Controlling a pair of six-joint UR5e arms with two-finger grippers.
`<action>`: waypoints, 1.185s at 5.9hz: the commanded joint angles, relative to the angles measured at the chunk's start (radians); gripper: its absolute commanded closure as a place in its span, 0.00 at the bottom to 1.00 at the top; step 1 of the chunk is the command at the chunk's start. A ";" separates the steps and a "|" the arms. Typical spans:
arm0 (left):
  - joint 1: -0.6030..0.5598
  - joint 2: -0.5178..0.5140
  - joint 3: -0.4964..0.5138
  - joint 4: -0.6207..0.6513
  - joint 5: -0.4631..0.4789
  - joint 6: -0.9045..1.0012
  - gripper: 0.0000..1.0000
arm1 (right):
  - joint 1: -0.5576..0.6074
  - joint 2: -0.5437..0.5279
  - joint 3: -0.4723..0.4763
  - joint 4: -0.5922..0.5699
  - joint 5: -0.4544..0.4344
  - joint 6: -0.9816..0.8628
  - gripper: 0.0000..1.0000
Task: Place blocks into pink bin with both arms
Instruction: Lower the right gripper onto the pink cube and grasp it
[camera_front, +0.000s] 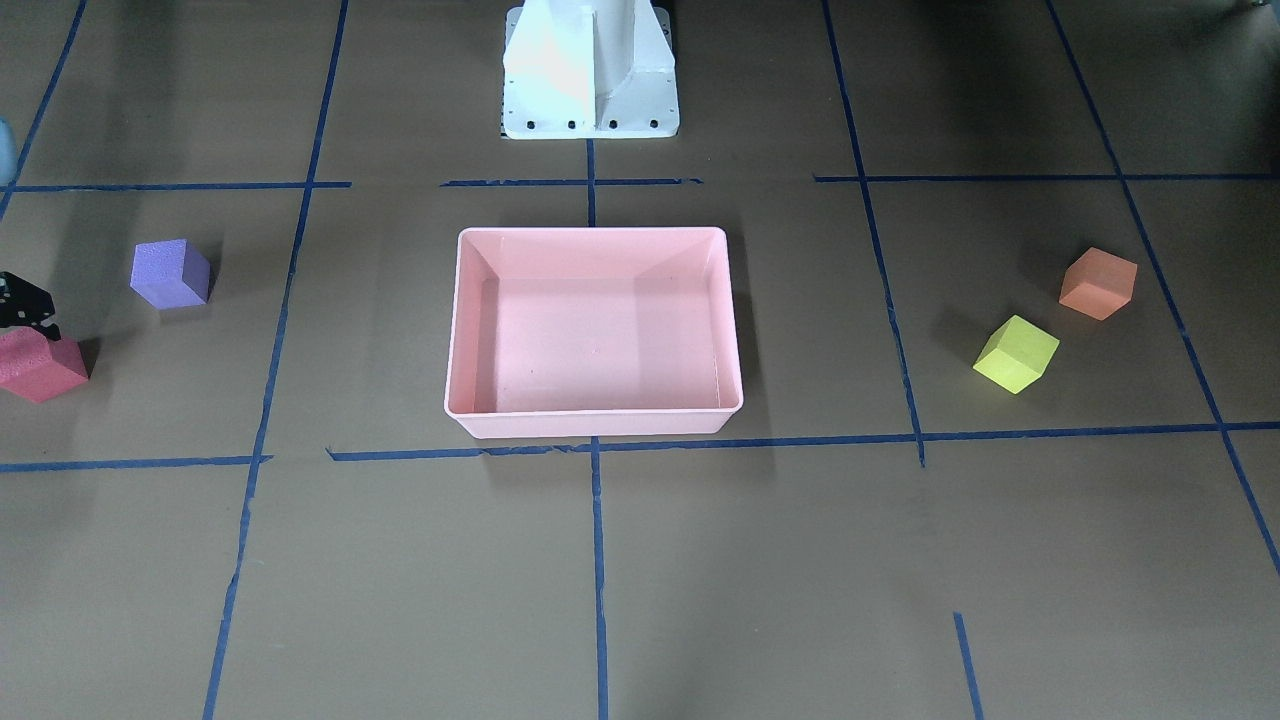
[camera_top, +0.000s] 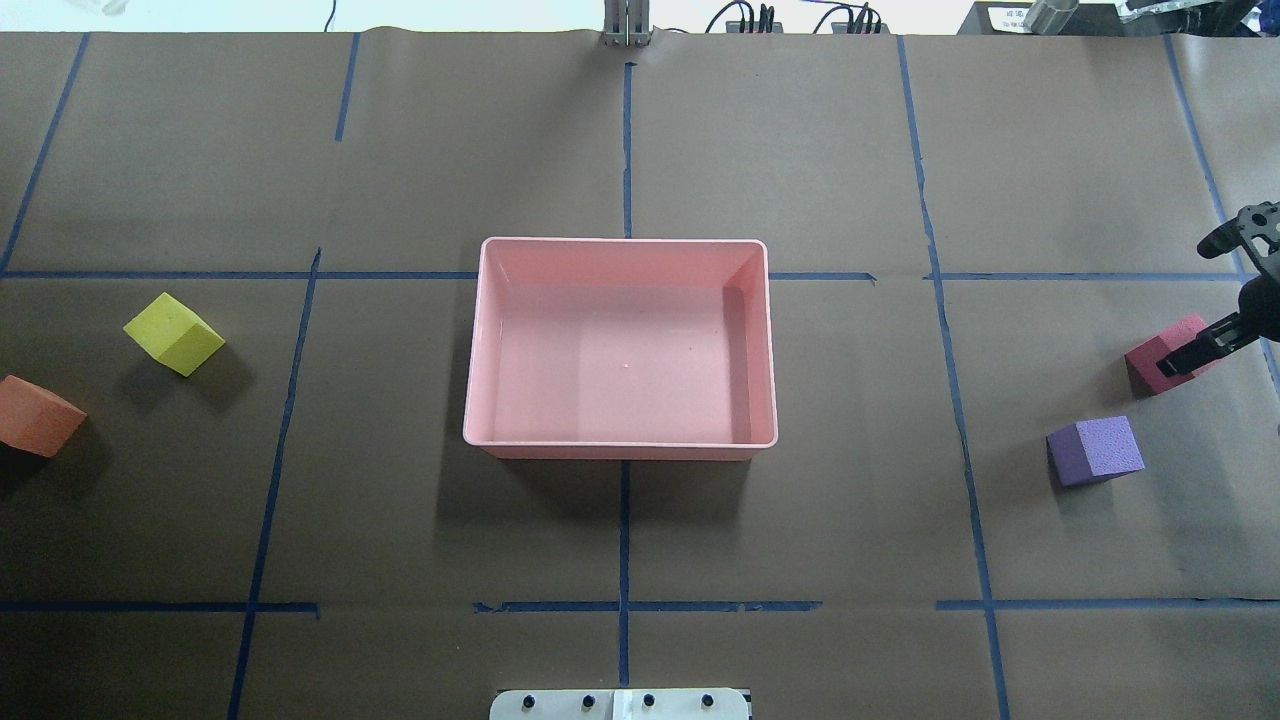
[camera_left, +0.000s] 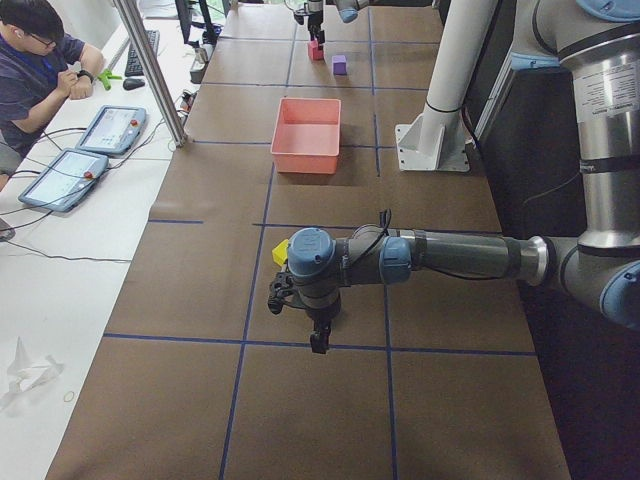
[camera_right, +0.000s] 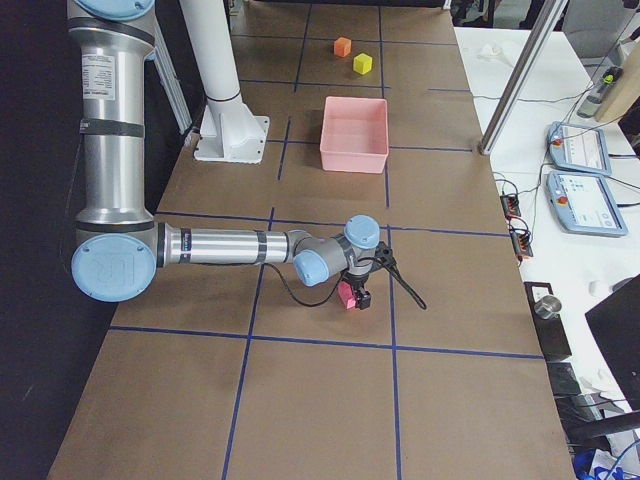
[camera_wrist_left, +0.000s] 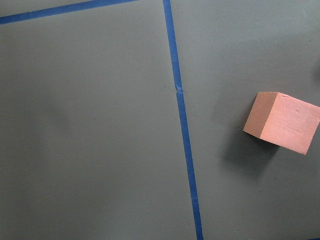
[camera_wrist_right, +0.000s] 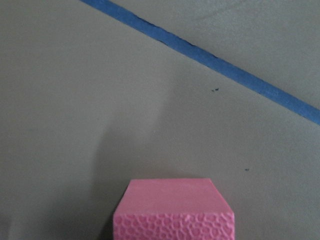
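The pink bin (camera_top: 470, 400) stands empty at the table's middle. The red block (camera_top: 1155, 348) lies on the table at the right edge. My right gripper (camera_top: 1178, 360) is down at it, with one black finger (camera_front: 25, 300) against its robot-facing side. The other finger is hidden, so I cannot tell its state. The right wrist view shows the red block (camera_wrist_right: 174, 212) close at the bottom. The purple block (camera_top: 1095, 450) lies beside it. The yellow block (camera_top: 175, 333) and orange block (camera_top: 38, 415) lie at the left. My left gripper (camera_left: 319, 345) hangs above the table near them; I cannot tell its state.
The white pedestal (camera_front: 590, 70) stands on the robot's side of the bin. Blue tape lines cross the brown table cover. A metal pole (camera_left: 150, 70), tablets and an operator (camera_left: 35, 55) are beyond the table's far edge.
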 joint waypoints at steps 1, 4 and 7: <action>0.000 0.000 0.000 -0.002 0.000 0.000 0.00 | -0.016 0.028 -0.031 0.000 -0.004 -0.004 0.60; 0.002 0.000 0.000 -0.003 -0.002 0.002 0.00 | -0.015 0.122 0.067 -0.082 0.023 0.132 0.81; 0.002 -0.006 -0.009 -0.005 0.000 0.002 0.00 | -0.134 0.395 0.260 -0.396 0.032 0.590 0.81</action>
